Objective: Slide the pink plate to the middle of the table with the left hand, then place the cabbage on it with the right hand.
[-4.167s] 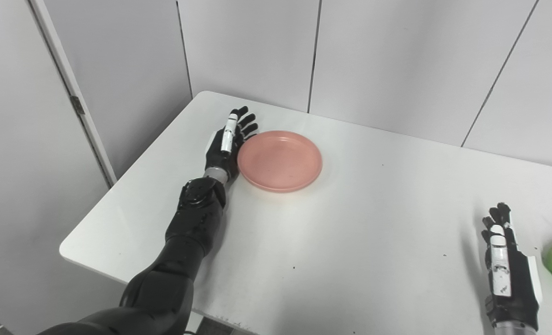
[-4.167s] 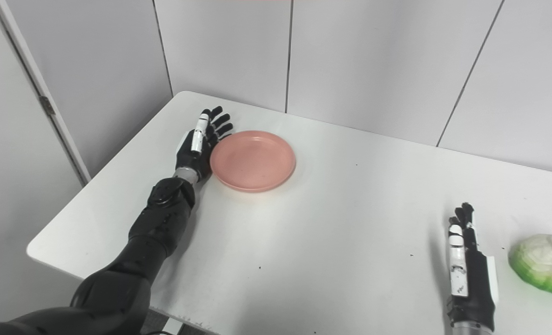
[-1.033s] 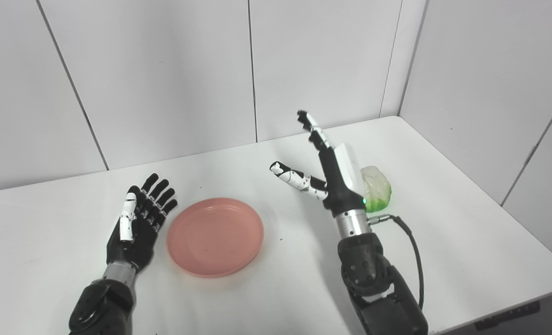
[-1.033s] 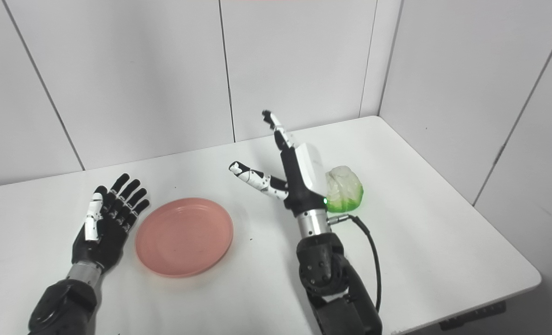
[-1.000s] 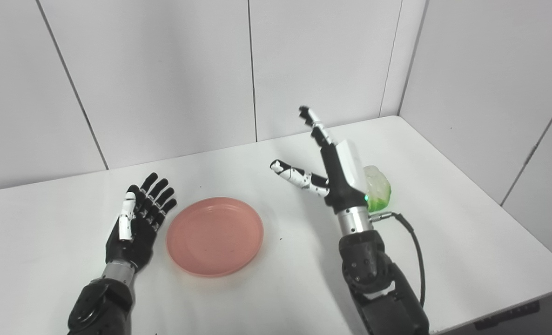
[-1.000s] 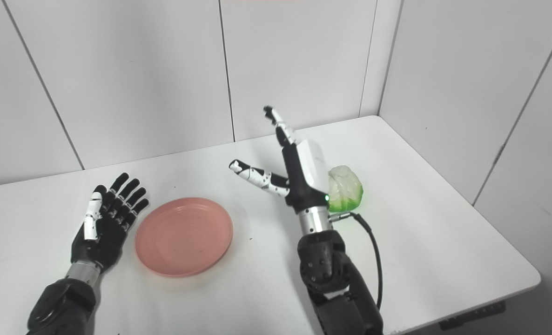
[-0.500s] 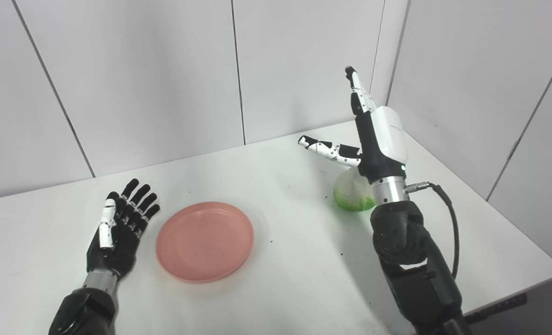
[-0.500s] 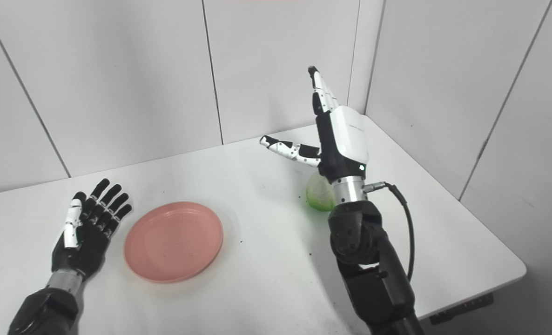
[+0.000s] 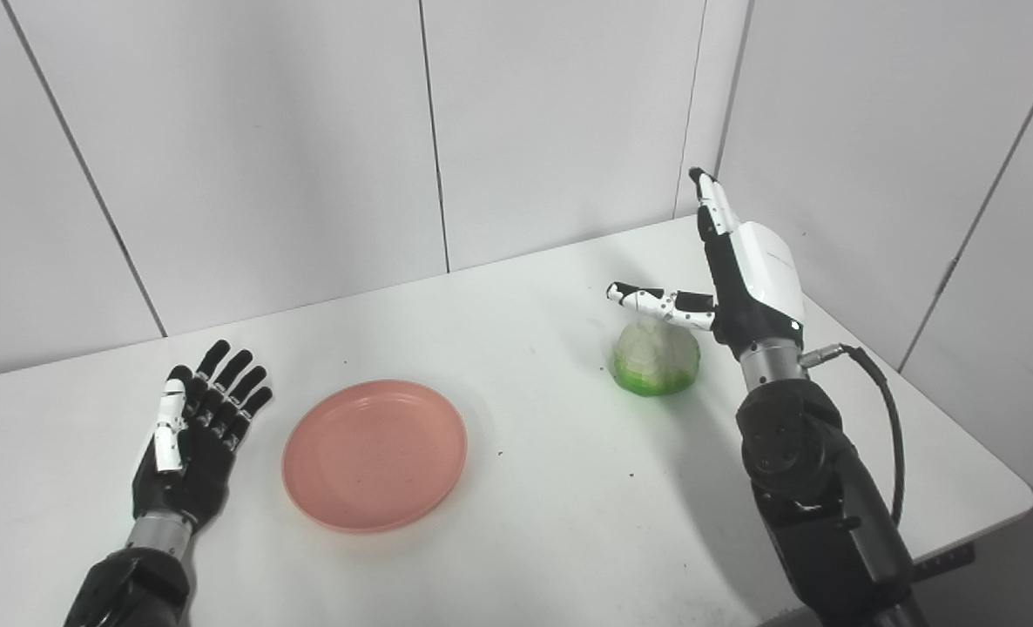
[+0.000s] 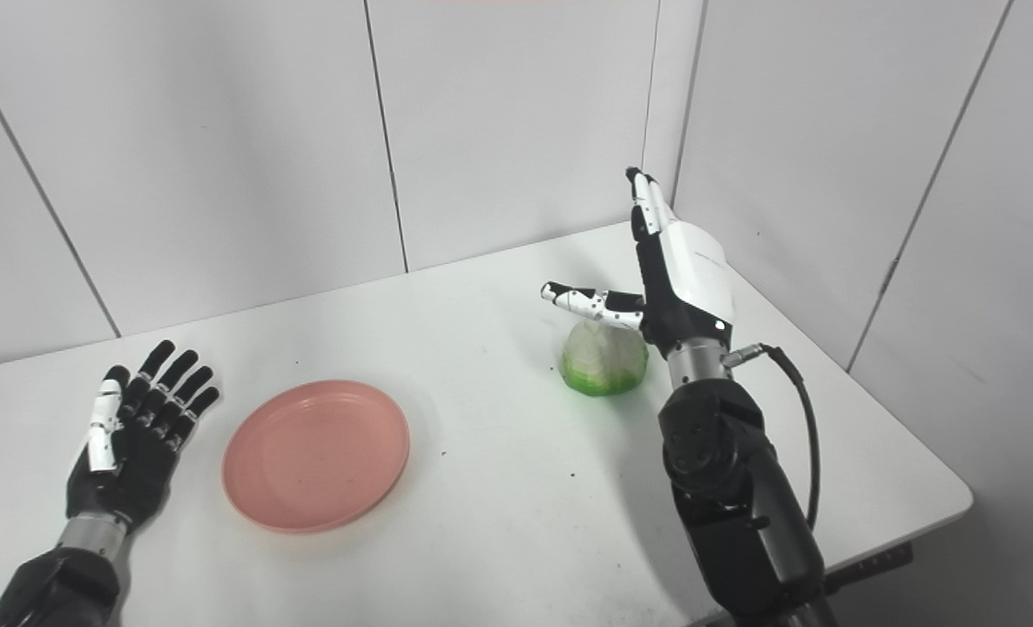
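While the pink plate (image 9: 374,454) lies flat on the white bench (image 9: 525,522), at about the bench's middle, nothing rests in it; only a few faint specks show on its inner surface. No writing or label can be read on the plate, the hands or the arms.

The cabbage (image 9: 656,357), pale on top and bright green at its base, sits on the bench well to the right of the plate, toward the far right corner.

The left hand (image 9: 190,440) is held upright just beside the plate's left rim, apart from it, palm toward the plate with its fingers spread and pointing away from the robot. It holds nothing.

The right hand (image 9: 734,279) is raised above the bench at the cabbage's right side, its forearm rising steeply from the lower right. Its fingers (image 9: 710,196) point up toward the wall, held together, and its white back plate faces right. The thumb (image 9: 656,301) sticks out sideways to the left, over the top of the cabbage; whether it touches the cabbage cannot be told. The hand is spread wide and grips nothing. A black cable (image 9: 882,409) loops from the right wrist down along the arm.
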`<control>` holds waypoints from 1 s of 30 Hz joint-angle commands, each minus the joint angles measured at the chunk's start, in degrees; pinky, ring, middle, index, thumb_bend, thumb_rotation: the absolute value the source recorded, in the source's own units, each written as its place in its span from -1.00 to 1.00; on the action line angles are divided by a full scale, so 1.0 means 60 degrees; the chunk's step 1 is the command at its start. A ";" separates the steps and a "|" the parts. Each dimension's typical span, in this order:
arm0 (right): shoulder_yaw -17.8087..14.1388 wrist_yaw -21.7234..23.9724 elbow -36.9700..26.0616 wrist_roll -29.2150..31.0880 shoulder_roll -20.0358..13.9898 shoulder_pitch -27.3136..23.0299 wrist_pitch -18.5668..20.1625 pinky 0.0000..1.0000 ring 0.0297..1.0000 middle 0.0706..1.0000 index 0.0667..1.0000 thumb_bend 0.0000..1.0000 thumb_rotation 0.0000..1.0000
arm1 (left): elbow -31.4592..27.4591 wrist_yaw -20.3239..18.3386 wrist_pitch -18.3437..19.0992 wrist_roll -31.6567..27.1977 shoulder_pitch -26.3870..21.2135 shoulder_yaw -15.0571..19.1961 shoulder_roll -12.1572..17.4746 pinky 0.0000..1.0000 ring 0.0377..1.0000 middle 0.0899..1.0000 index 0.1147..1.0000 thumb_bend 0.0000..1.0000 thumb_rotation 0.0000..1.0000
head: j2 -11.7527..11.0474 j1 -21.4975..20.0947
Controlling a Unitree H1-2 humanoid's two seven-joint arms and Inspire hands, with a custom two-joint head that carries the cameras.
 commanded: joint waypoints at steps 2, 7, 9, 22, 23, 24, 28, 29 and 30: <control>-0.0081 -0.0301 0.0080 -0.0008 -0.0207 -0.0125 -0.0009 0.45 0.81 1.00 1.00 1.00 0.06 | 0.0595 0.0197 0.0589 0.0133 0.0749 0.0014 0.0132 0.79 0.78 0.81 0.80 -0.19 1.00 | 0.0039 -0.0021; -0.0036 -0.0137 0.0452 0.0161 -0.0306 -0.0083 0.0010 0.49 0.83 1.00 1.00 1.00 0.10 | 0.0624 0.0229 0.0560 0.0179 0.0739 0.0008 0.0157 0.80 0.77 0.80 0.79 -0.18 1.00 | 0.0123 -0.0076; -0.0056 -0.0071 0.0613 0.0338 -0.0359 -0.0096 -0.0042 0.50 0.83 1.00 1.00 1.00 0.09 | 0.0672 0.0195 0.0555 0.0160 0.0721 0.0019 0.0169 0.80 0.77 0.80 0.78 -0.18 1.00 | 0.0142 -0.0091; 0.0301 0.0283 0.1660 0.1054 -0.1168 -0.0201 -0.0167 0.50 0.82 1.00 1.00 1.00 0.12 | 0.0617 0.0086 0.0651 0.0128 0.0754 0.0046 0.0260 0.81 0.79 0.81 0.79 -0.18 1.00 | 0.0328 -0.0177; 0.0326 0.0289 0.1719 0.1104 -0.1202 -0.0208 -0.0195 0.50 0.82 1.00 1.00 1.00 0.11 | 0.0614 0.0090 0.0658 0.0124 0.0755 0.0051 0.0261 0.80 0.79 0.81 0.79 -0.18 1.00 | 0.0336 -0.0180; 0.0344 0.0288 0.1784 0.1171 -0.1231 -0.0217 -0.0224 0.50 0.83 1.00 1.00 1.00 0.10 | 0.0609 0.0094 0.0659 0.0129 0.0756 0.0049 0.0263 0.81 0.79 0.81 0.79 -0.18 1.00 | 0.0343 -0.0184; 0.0440 0.0267 0.2084 0.1330 -0.1332 -0.0266 -0.0312 0.52 0.84 1.00 1.00 1.00 0.10 | 0.0659 0.0069 0.0633 0.0132 0.0748 0.0049 0.0282 0.81 0.78 0.80 0.78 -0.18 1.00 | 0.0361 -0.0195; 0.0490 0.0254 0.2159 0.1320 -0.1355 -0.0278 -0.0320 0.53 0.84 1.00 1.00 1.00 0.11 | 0.0654 0.0052 0.0645 0.0130 0.0752 0.0047 0.0293 0.82 0.79 0.80 0.79 -0.18 1.00 | 0.0394 -0.0202; 0.0521 0.0235 0.2245 0.1342 -0.1367 -0.0290 -0.0357 0.53 0.84 1.00 1.00 1.00 0.12 | 0.0632 0.0064 0.0678 0.0130 0.0758 0.0047 0.0297 0.81 0.78 0.80 0.78 -0.18 1.00 | 0.0394 -0.0202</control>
